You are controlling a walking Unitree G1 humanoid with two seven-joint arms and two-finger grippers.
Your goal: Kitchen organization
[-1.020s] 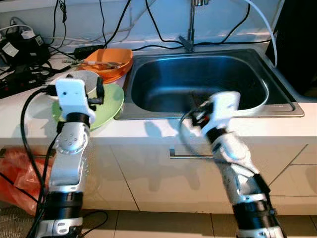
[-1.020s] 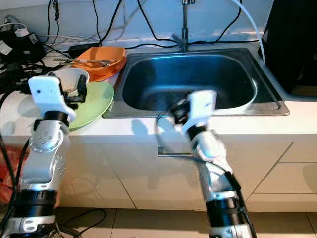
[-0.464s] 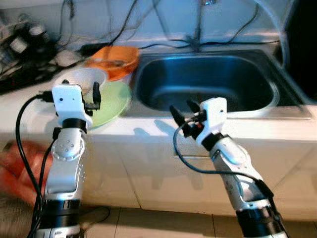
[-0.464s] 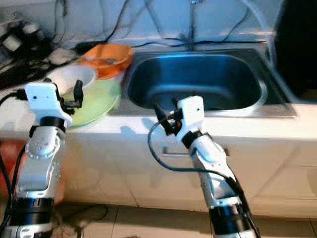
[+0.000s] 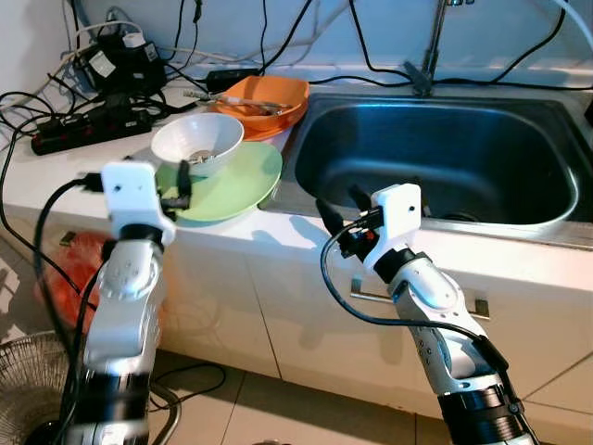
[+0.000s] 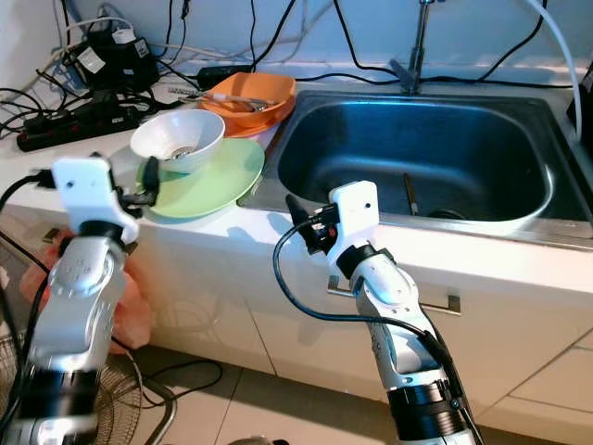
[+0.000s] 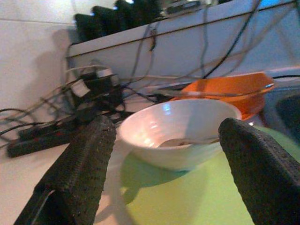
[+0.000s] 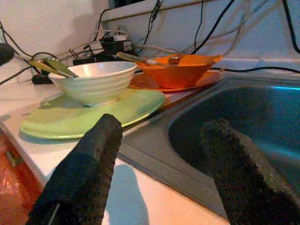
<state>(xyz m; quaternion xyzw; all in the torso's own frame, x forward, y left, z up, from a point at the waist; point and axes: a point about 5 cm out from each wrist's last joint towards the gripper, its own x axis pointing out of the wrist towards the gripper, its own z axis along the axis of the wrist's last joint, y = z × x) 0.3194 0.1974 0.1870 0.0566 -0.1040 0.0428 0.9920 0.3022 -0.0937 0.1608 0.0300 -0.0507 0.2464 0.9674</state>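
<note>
The white bowl sits on the green plate, which lies on the counter just left of the sink. Behind the plate, also left of the sink, an orange bowl holds utensils and rests on an orange plate. Farther left of the sink, power strips and tangled cables crowd the counter's back edge.

The left gripper hovers at the near rim of the green plate, its fingers spread wide with the white bowl framed between them; they grip nothing, and whether a fingertip brushes the plate cannot be told. The right gripper is raised in front of the sink's near left corner, above the counter edge, its fingers likewise spread wide and empty, touching nothing. Inside the sink, a dark utensil lies on the bottom near the drain.
</note>
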